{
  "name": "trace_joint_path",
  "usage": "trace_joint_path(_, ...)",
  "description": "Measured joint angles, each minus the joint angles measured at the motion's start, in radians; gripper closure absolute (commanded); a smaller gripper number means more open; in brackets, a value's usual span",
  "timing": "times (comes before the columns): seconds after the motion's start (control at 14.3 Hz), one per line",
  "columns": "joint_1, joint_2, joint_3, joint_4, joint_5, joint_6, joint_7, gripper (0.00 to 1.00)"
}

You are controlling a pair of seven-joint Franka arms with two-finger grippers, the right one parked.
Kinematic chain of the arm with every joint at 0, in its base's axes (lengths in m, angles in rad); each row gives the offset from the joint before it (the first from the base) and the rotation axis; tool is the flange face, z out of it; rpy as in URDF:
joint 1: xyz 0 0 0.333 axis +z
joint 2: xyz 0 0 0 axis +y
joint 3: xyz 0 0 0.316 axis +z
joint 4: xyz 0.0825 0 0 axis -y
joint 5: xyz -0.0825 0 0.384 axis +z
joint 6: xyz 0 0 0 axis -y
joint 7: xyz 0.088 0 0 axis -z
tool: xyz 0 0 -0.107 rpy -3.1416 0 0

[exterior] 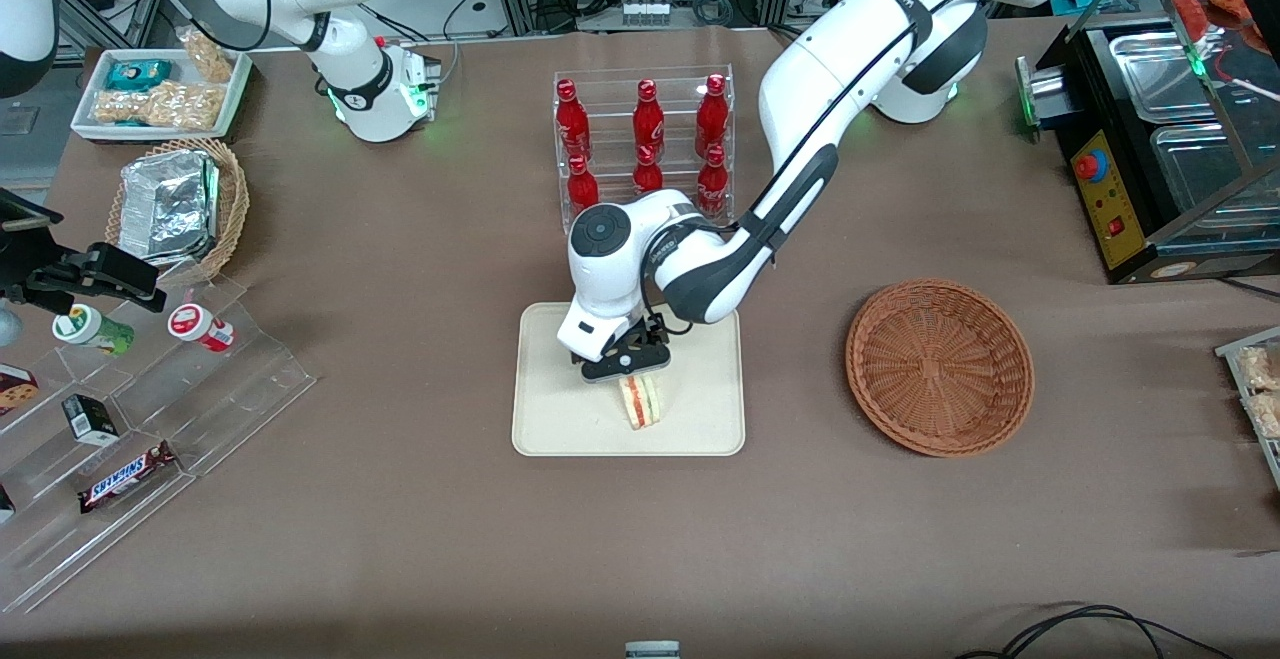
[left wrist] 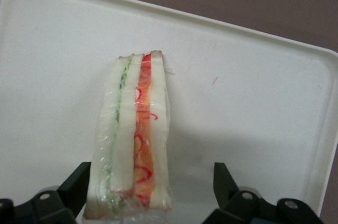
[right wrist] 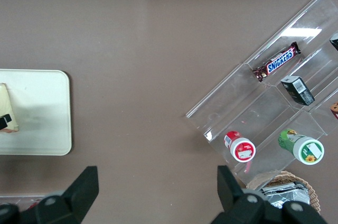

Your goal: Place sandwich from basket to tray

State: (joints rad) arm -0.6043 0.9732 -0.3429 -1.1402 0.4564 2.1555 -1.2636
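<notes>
The sandwich (exterior: 641, 402) (left wrist: 132, 139), a clear-wrapped wedge of white bread with green and red-orange layers, rests on the cream tray (exterior: 700, 419) (left wrist: 253, 102) (right wrist: 37, 113). My left gripper (exterior: 628, 371) (left wrist: 150, 179) hangs low over the tray, open, its fingers straddling the wedge's wide end. One finger sits close against the wrap and the other stands well apart from it. The reddish-brown wicker basket (exterior: 940, 367) lies on the table beside the tray, toward the working arm's end, with nothing in it.
A clear rack of red bottles (exterior: 645, 139) stands farther from the front camera than the tray. Toward the parked arm's end are a tan basket with foil packs (exterior: 180, 204), a white snack tray (exterior: 160, 89) and an acrylic display stand (exterior: 130, 409). A black appliance (exterior: 1150, 139) sits at the working arm's end.
</notes>
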Motion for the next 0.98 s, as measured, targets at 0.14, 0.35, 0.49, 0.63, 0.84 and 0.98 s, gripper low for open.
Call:
trace_joint_path(0.14, 0.0, -0.003, 0.0, 0.018, 0.0, -0.009, -0.016, 0.0)
trace_joint_path(0.35, 0.016, -0.062, 0.004, 0.063, 0.005, -0.177, -0.01, 0.0)
trace_joint_path(0.49, 0.068, -0.158, 0.002, 0.077, -0.039, -0.272, 0.036, 0.0)
trace_joint_path(0.63, 0.141, -0.269, 0.003, 0.079, -0.146, -0.367, 0.133, 0.0)
trace_joint_path(0.84, 0.279, -0.413, 0.005, 0.075, -0.268, -0.563, 0.331, 0.0)
trace_joint_path(0.98, 0.378, -0.474, 0.006, 0.072, -0.302, -0.674, 0.436, 0.0)
